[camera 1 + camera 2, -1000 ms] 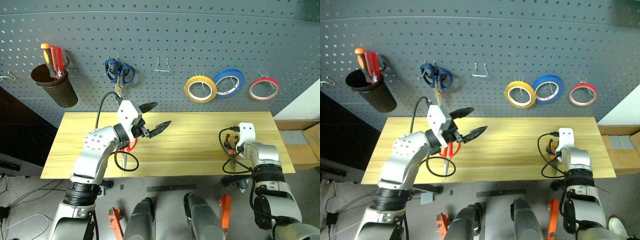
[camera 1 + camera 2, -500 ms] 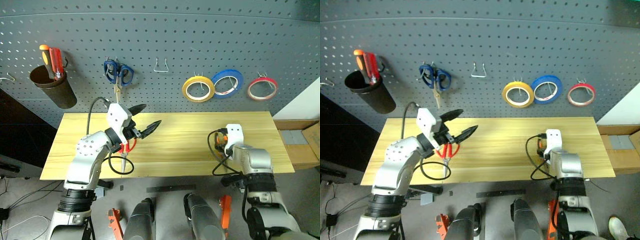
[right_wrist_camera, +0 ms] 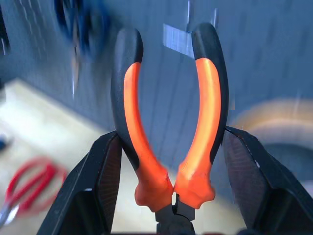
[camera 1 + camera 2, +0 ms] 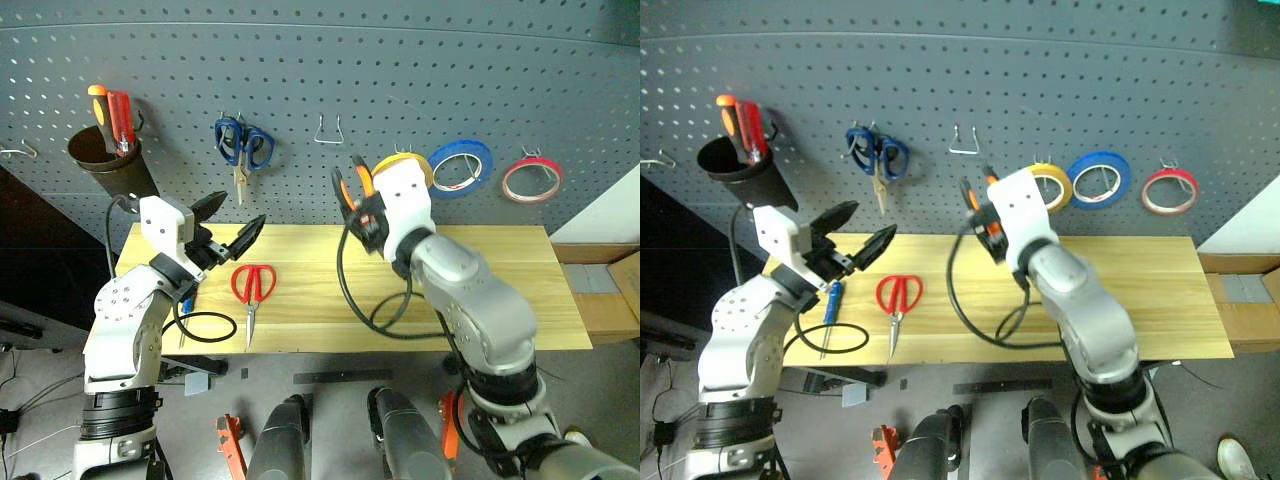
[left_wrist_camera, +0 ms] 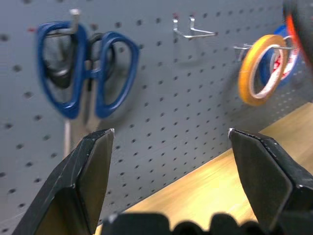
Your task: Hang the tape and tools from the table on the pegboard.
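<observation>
The right gripper [image 3: 168, 161] is clamped on the pliers [image 3: 168, 122], its two black fingers pressing the orange-and-black handles from outside, the handles spreading away from the wrist toward the pegboard [image 4: 400, 60]. The right arm is raised over the table [image 4: 500, 290], holding the pliers just below the empty metal hook [image 4: 328, 130] and beside the yellow tape [image 4: 1055, 185] hung on its peg. The left gripper [image 4: 228, 222] hangs with fingers spread wide and empty, above the table's left end. Below it on the wood lie the red-handled scissors [image 4: 250, 288] and the blue-handled screwdriver [image 4: 829, 310].
</observation>
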`<state>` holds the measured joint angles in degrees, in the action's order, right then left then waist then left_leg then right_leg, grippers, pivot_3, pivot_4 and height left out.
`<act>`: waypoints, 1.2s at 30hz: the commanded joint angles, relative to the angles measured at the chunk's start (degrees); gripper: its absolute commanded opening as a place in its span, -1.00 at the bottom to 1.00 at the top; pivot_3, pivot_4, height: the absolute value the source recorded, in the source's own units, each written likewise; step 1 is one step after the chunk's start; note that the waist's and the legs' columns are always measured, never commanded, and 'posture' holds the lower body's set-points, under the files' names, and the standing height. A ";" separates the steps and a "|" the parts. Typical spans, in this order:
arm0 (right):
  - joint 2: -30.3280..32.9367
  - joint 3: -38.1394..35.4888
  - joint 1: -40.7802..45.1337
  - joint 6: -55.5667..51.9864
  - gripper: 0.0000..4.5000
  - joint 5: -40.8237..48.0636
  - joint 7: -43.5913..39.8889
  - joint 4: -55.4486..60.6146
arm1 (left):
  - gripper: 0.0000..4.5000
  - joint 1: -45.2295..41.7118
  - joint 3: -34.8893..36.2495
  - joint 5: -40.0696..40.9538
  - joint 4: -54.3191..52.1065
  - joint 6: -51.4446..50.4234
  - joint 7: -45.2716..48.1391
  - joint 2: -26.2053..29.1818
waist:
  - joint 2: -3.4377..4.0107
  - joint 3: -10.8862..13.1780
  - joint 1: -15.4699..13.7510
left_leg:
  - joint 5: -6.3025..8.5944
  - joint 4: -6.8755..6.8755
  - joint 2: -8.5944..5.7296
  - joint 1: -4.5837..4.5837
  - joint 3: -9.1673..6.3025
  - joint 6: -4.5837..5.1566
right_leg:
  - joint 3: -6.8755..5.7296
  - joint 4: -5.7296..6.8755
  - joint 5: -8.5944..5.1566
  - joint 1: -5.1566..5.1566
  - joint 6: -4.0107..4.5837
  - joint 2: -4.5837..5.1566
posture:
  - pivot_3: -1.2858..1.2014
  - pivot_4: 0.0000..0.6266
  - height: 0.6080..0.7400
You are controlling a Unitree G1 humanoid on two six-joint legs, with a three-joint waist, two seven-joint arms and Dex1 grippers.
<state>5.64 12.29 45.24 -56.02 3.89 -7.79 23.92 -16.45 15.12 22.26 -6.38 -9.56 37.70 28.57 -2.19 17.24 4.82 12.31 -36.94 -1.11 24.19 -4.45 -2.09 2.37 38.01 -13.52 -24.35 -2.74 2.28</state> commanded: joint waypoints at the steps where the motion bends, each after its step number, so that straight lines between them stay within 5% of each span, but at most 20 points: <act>1: -1.24 -3.39 7.83 8.43 0.16 -0.04 -0.35 -7.19 | 0.79 -0.76 1.88 0.94 -2.42 1.46 -1.16 0.59 | 0.00 0.00 -0.01 | 0.00 0.02 0.00 0.00 0.00 0.00 | 0.00 0.01 0.01 -0.02 0.01 0.00 | -0.03 -0.27 1.00; 15: -9.26 -10.64 28.03 31.93 0.16 0.47 4.36 -38.24 | 0.79 0.83 0.46 2.76 -7.34 -0.85 -1.49 0.26 | -0.05 -0.11 -0.19 | -0.04 0.08 0.01 0.68 0.10 -0.09 | 0.01 0.16 0.13 -0.92 0.19 0.03 | 0.01 -0.35 1.00; 25: -7.24 -6.66 21.83 48.00 0.16 -6.23 5.22 -49.59 | 0.79 -1.20 -1.91 2.42 -6.53 -0.42 -1.68 -0.96 | -0.38 -0.40 -0.33 | -0.18 -0.06 -0.04 0.60 0.25 -0.24 | -0.01 0.64 0.13 -0.93 0.21 0.02 | 0.01 -0.35 1.00; 36: -7.77 -5.13 15.85 40.74 0.15 -8.15 4.22 -46.52 | 0.79 -1.58 -3.55 1.77 -5.39 -0.50 -2.12 -1.49 | -0.42 -0.46 -0.52 | -0.27 -0.04 -0.05 0.59 0.22 -0.26 | 0.00 0.79 0.13 -0.98 0.21 0.02 | 0.00 -0.33 1.00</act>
<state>-2.24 7.31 61.60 -13.99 -3.71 -3.57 -24.28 -17.43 11.49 24.09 -10.76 -10.78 35.65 27.22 -2.61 16.78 4.30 12.04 -37.00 -1.17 24.78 -4.24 -2.36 2.37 38.80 -13.40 -25.32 -2.53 2.30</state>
